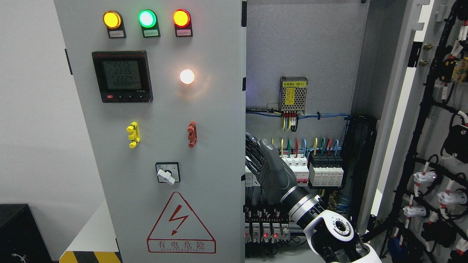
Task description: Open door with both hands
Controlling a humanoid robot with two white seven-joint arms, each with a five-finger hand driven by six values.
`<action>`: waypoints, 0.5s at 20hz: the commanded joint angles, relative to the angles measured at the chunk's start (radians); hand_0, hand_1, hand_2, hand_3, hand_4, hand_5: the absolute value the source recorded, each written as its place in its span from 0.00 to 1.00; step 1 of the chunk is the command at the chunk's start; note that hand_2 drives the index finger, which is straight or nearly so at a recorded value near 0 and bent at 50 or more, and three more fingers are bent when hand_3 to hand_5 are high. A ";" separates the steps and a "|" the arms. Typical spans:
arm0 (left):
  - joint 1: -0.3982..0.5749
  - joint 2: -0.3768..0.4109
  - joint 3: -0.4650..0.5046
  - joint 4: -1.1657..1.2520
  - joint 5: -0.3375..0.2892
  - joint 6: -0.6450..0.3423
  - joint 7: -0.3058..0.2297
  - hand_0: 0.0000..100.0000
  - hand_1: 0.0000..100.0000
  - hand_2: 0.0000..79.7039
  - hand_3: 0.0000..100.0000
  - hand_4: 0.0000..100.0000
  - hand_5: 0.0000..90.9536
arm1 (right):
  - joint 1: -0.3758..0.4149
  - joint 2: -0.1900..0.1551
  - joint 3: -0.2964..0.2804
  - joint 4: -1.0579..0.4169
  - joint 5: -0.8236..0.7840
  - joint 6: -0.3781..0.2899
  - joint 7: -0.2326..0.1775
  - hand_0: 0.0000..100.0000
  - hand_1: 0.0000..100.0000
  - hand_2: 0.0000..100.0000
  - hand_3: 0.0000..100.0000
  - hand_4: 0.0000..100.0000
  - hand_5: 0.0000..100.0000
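The right hand (268, 168), fingers open and reaching behind the left door's (164, 146) upright free edge, has that door directly to its left.

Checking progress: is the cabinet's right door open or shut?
Open: the right door is swung out, showing its wired inner face, and the breakers inside are exposed.

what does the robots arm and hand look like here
Only the right arm shows. The right hand has a dark grey, smooth moulded shell with black jointed fingers. A wrist of ringed silver and black metal follows, then a glossy white forearm casing with a round black and silver joint cap. No markings are legible.
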 commanded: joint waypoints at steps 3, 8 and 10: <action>0.029 -0.002 -0.005 0.000 -0.002 0.004 -0.001 0.12 0.56 0.00 0.00 0.00 0.00 | -0.012 -0.002 -0.001 0.014 -0.003 0.001 0.009 0.07 0.14 0.00 0.00 0.00 0.00; 0.029 -0.004 -0.006 -0.001 -0.002 0.004 -0.004 0.12 0.56 0.00 0.00 0.00 0.00 | -0.020 -0.002 0.001 0.026 -0.047 0.001 0.010 0.07 0.14 0.00 0.00 0.00 0.00; 0.029 -0.004 -0.006 -0.001 -0.002 0.004 -0.004 0.12 0.56 0.00 0.00 0.00 0.00 | -0.021 -0.003 0.001 0.031 -0.058 0.001 0.010 0.07 0.14 0.00 0.00 0.00 0.00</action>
